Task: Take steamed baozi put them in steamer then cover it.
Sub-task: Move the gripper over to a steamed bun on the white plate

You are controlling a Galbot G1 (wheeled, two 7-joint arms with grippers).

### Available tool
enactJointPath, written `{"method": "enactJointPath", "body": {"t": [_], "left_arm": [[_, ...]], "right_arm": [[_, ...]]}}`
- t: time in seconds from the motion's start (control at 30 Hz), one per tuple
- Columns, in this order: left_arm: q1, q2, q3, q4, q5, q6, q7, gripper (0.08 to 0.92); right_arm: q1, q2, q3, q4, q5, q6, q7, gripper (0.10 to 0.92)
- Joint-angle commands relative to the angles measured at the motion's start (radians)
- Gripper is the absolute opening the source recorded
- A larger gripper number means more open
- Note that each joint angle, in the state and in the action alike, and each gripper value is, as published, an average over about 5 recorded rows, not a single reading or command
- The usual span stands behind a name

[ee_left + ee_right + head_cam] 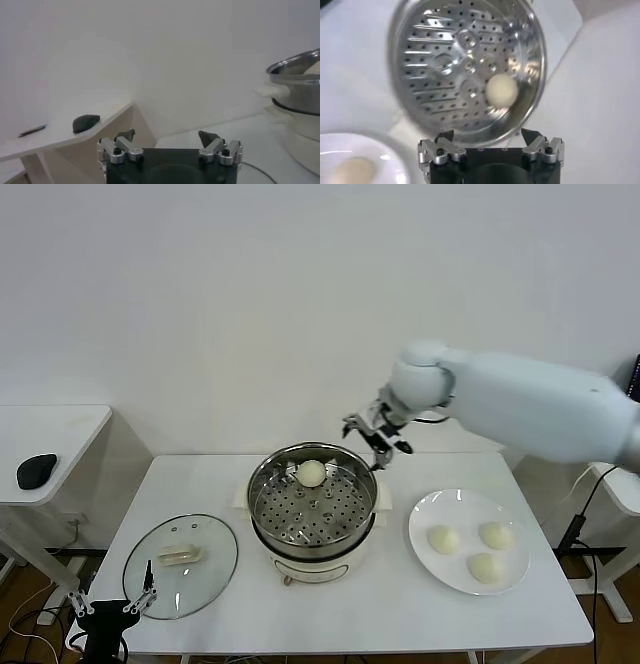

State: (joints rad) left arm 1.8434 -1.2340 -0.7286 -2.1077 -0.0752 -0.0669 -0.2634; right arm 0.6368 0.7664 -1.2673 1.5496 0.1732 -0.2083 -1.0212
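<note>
The right gripper (377,436), jaws apart and empty, hangs above the far rim of the round stainless-steel steamer (313,506), its white arm reaching in from 3 o'clock. One pale cream-white round baozi (311,473) lies on the perforated floor at 12 o'clock. Three more baozi (444,538) sit on the flat white plate (423,524) at 3 o'clock of the steamer. The clear glass cover (181,565) lies at 9 o'clock. The left gripper (112,606), jaws apart, is parked beside it.
</note>
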Motion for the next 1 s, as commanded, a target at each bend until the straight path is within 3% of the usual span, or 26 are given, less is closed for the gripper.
{"method": "enactJointPath", "body": {"t": [0.03,0.4,1.0], "left_arm": [[0.004,0.012,-0.006,-0.003,-0.003,0.002,0.001,0.823],[0.002,0.020,-0.012,0.017,-0.007,0.007,0.003,0.823],[0.021,0.014,-0.029,0.021,-0.012,0.011,0.002,0.823]], "right_arm": [[-0.136,-0.301,0.058,0.107,-0.040,-0.093,-0.031,0.823],[-0.446,-0.322,0.244,0.050,-0.147,-0.093,-0.014,0.823],[-0.684,-0.178,0.392,-0.122,-0.266,-0.093,0.039,0.823]]}}
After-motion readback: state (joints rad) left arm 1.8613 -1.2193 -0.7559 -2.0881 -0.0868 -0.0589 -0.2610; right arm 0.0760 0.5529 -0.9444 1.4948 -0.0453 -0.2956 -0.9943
